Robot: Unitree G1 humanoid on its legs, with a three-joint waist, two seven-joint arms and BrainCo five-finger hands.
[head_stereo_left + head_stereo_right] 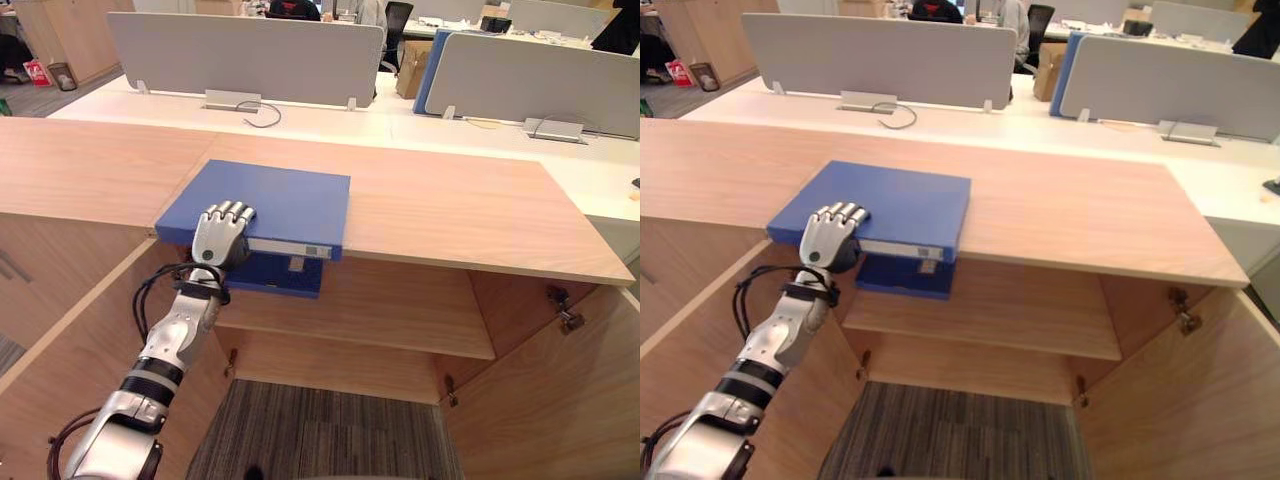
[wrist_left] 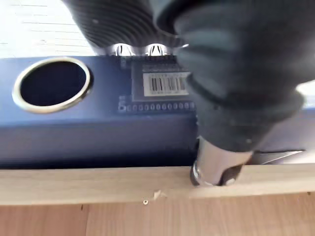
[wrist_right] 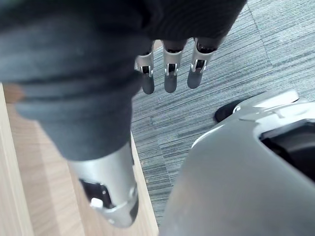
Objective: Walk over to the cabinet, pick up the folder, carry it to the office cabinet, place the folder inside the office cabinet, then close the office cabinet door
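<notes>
Left eye view: left hand (image 1: 222,235) clamped on the near edge of the blue folder (image 1: 285,195), lying on the counter (image 1: 450,210) over the open cabinet (image 1: 400,315). Right hand (image 3: 170,78) hangs above carpet (image 3: 231,78), fingers straight.

A white desk (image 1: 330,125) spans the back and bears a left screen (image 1: 245,55) and a right screen (image 1: 535,80), both grey. A dark cable (image 1: 262,115) loops on the desk just before the left screen. Between the screens, further back, stands a cardboard box (image 1: 412,68), with a black chair (image 1: 398,20) behind it. A bin (image 1: 62,76) sits on the floor at far left. Grey striped carpet (image 1: 320,430) covers the floor.
</notes>
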